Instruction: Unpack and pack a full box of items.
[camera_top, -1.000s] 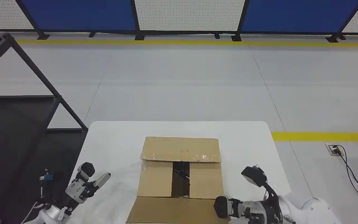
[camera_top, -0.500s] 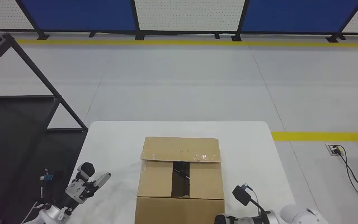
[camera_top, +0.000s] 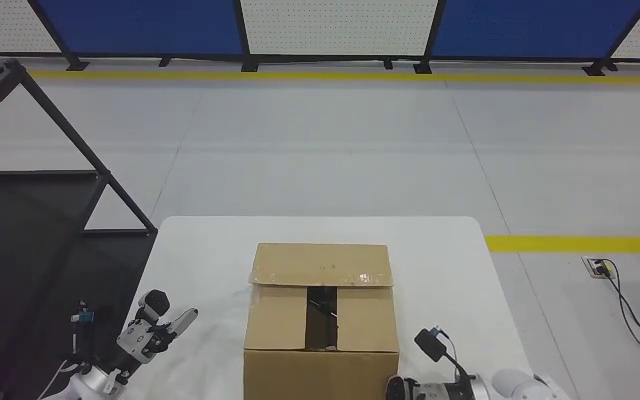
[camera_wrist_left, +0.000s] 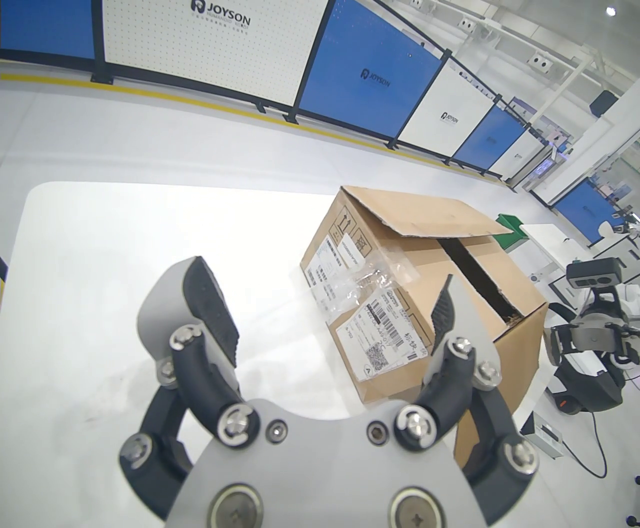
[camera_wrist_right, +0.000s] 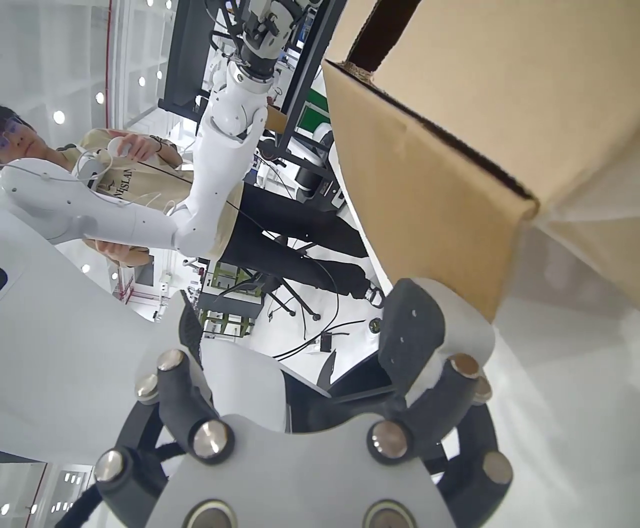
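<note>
**Box on the table, both claws spread and empty**

We see the cardboard box low in the centre of the white table, with a dark slit between its top flaps. White barcode labels sit on one side. The left gripper is at lower left, apart from the box. The right gripper is beside the box's near corner.

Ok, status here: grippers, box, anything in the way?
Left gripper open, empty, beside box. Right gripper open, empty, at box's near corner. Box on table, gap between top flaps. Plastic pouch loose on its side.
</note>
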